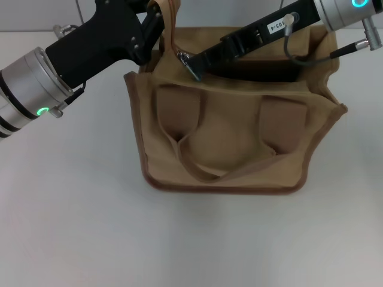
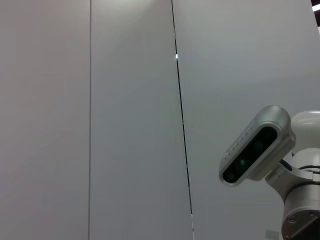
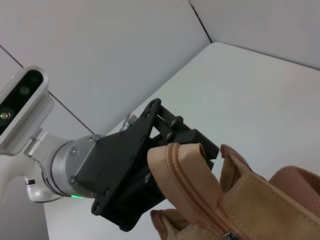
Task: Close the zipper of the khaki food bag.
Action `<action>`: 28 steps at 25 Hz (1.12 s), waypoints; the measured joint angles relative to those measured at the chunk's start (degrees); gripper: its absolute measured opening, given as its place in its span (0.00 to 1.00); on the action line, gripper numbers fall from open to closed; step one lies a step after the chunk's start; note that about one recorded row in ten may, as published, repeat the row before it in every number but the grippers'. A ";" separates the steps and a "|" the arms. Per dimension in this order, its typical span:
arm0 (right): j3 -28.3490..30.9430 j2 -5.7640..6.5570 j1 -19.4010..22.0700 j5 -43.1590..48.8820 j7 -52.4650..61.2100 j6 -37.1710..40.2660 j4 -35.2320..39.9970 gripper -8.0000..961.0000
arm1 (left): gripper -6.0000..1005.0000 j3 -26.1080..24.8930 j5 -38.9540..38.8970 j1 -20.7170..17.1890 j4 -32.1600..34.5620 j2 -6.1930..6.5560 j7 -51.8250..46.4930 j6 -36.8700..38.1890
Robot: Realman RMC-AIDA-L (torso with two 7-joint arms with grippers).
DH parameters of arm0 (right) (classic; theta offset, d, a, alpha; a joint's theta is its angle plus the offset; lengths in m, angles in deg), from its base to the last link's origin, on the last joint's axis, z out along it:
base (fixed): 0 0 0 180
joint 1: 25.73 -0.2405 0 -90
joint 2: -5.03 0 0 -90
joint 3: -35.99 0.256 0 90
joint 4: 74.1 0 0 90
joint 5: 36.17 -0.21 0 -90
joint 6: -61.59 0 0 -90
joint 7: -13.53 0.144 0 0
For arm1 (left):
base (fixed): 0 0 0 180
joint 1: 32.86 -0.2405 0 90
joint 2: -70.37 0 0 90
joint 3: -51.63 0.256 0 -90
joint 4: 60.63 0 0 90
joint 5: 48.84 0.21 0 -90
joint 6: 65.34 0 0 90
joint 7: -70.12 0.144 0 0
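The khaki food bag (image 1: 227, 131) stands upright mid-table, its top dark and open under my right arm. My left gripper (image 1: 153, 25) is at the bag's far left top corner, shut on the tan fabric end tab of the zipper (image 1: 170, 30). The right wrist view shows that gripper (image 3: 175, 145) pinching the tab (image 3: 182, 160), with the zipper track (image 3: 202, 200) running down from it into the bag (image 3: 255, 200). My right gripper (image 1: 190, 67) reaches in from the right, shut at the silver pull tab (image 1: 182, 58) near the zipper's left end.
The white table (image 1: 72, 227) surrounds the bag. The near strap handle (image 1: 209, 170) hangs down the bag's front. The left wrist view shows only the wall and my right wrist camera (image 2: 255, 150).
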 joint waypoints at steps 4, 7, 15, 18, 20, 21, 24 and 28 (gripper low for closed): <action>0.02 -0.06 -0.16 -0.08 0.12 -0.17 -0.07 0.01 | 0.03 0.02 0.00 0.00 0.09 0.00 0.00 0.00; -0.10 -0.31 -0.41 0.03 0.30 -0.35 -0.62 0.01 | 0.03 -0.05 0.00 0.03 0.07 0.00 0.00 0.10; -0.12 -0.91 -0.51 0.03 0.32 -0.52 -0.62 0.02 | 0.03 0.03 0.00 0.52 0.11 0.00 0.00 0.45; -0.13 -1.16 -0.65 0.07 0.34 -0.53 -0.68 0.05 | 0.03 0.06 0.00 0.64 0.02 0.00 0.00 0.46; -0.09 -1.22 -0.66 0.00 0.35 -0.49 -0.69 0.07 | 0.03 0.09 0.00 0.68 -0.03 -0.03 0.00 0.48; 0.00 -1.23 -0.65 -0.06 0.36 -0.41 -0.69 0.07 | 0.03 0.10 -0.01 0.69 -0.04 -0.05 0.00 0.49; 0.29 -1.23 -0.47 -0.49 0.38 0.01 -0.59 0.08 | 0.03 0.05 -0.01 0.71 -0.10 -0.08 -0.01 0.53; 0.37 -1.23 -0.17 -1.13 0.40 0.69 -0.28 0.10 | 0.03 -0.03 -0.02 0.71 -0.14 -0.09 -0.03 0.50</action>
